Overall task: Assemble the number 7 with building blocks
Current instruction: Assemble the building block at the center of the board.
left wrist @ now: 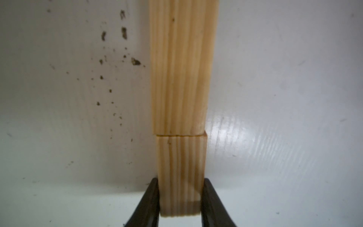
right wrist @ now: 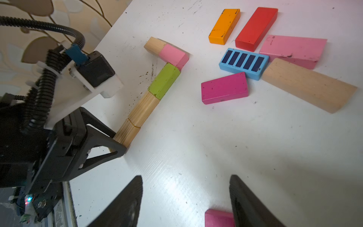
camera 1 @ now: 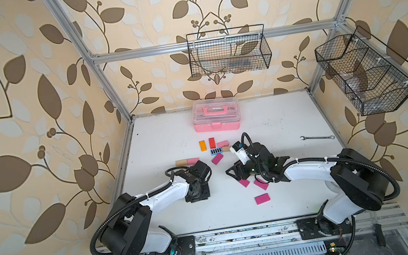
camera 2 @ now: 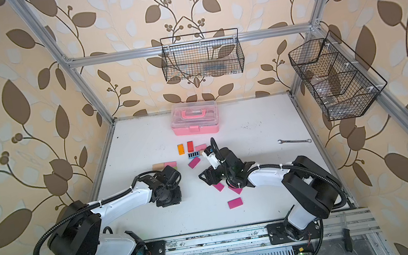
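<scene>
Left gripper (left wrist: 180, 182) is pinched on the end wood block (left wrist: 181, 157) of the 7 (right wrist: 164, 80), left-centre of the right wrist frame. Right gripper (right wrist: 186, 177) is wide open and empty. Risk: a skewed pull-off drags that block and opens the seam. The white table (camera 1: 280, 127) is glossy, likely slick, dirt-specked. Leaf wallpaper (camera 1: 14, 108); wire basket (camera 1: 229, 52) upper centre.

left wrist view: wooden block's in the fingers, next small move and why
Probably open the left gripper and lift straight off. The wooden block it clamps lies flat on the table, its end butted against the next wooden block with only a hairline seam, so the long bar of the number 7 looks joined. Any sideways pull could shift it.
</scene>
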Robot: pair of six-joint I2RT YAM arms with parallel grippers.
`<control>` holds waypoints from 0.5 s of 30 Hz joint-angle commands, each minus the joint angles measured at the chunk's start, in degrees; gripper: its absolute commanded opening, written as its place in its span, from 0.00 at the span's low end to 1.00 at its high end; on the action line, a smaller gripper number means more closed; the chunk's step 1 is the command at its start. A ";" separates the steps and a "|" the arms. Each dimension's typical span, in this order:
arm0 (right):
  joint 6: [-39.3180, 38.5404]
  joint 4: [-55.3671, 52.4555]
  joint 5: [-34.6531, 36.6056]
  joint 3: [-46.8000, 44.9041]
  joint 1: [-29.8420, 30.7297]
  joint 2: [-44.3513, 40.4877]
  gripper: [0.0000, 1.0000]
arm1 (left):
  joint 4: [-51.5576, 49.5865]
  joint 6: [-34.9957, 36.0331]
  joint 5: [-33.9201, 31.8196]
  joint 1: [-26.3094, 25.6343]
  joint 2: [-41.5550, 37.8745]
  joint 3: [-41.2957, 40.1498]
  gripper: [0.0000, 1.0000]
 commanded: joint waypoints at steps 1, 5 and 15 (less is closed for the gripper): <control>-0.54 0.80 -1.09 -0.90 -0.19 -0.65 0.71 | -1.47 -0.43 -2.97 -0.29 1.69 -0.55 0.40; -0.52 0.64 -1.03 -0.92 -0.17 -0.71 0.71 | -1.66 -0.53 -3.00 -0.25 1.27 -0.44 0.49; -0.87 -0.31 -0.35 -0.44 0.40 -0.72 0.71 | -5.41 -2.01 -4.46 -0.25 -4.41 0.29 0.85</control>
